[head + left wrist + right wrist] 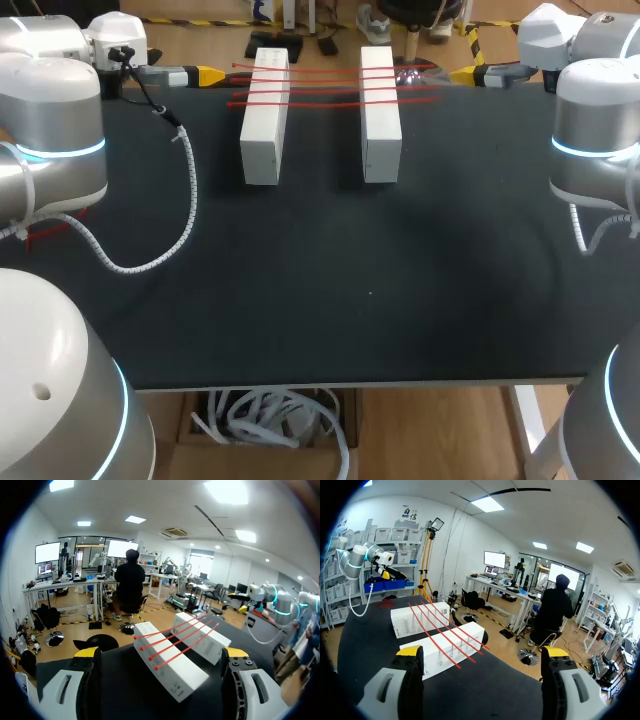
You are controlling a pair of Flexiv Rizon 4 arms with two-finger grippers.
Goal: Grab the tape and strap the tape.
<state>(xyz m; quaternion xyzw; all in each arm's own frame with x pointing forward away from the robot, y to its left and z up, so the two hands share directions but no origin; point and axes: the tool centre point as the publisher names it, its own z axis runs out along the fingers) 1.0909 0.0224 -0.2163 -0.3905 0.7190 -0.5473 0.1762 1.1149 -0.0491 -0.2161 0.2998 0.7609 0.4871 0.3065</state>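
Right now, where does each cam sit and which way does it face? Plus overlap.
Head view: above and behind me, looking down on the black table; both arms enter from the sides, left gripper and right gripper at the far edge.
Left wrist view: on the left wrist, facing across the two white boxes; its open yellow fingertips show.
Right wrist view: on the right wrist, facing the boxes from the opposite end; its open yellow fingertips show.
Shared: all three see the boxes and four red tape strips across them.

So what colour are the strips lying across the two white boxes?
Red. The strips show best in the right wrist view.
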